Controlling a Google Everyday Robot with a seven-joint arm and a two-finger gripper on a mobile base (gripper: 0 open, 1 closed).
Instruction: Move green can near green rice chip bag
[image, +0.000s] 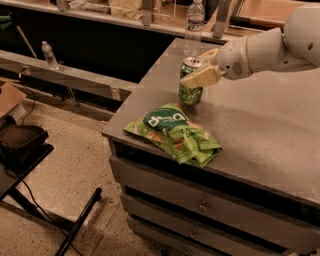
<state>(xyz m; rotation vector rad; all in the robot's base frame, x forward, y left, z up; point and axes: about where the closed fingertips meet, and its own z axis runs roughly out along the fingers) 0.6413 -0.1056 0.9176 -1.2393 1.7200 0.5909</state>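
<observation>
**Camera view check-in: can leaving my grip, right behind the chip bag**

Camera view has my end effector (200, 75) opening around the green can (190, 92). One finger runs across the front just under the silver top and the other sits behind it. Gripping it high from the side kept it upright and left the bottom free for setting down.

The can is just behind the chip bag (172, 131), which lies flat at the front-left corner of the surface (260, 125). They look close but apart. I can't tell if the can's base is resting on the top or a hair above it.

My arm reaches in from the right, forearm roughly level, wrist aimed left and tipped slightly down.

I'd say it's nearly done, just needs to finish letting go.
</observation>
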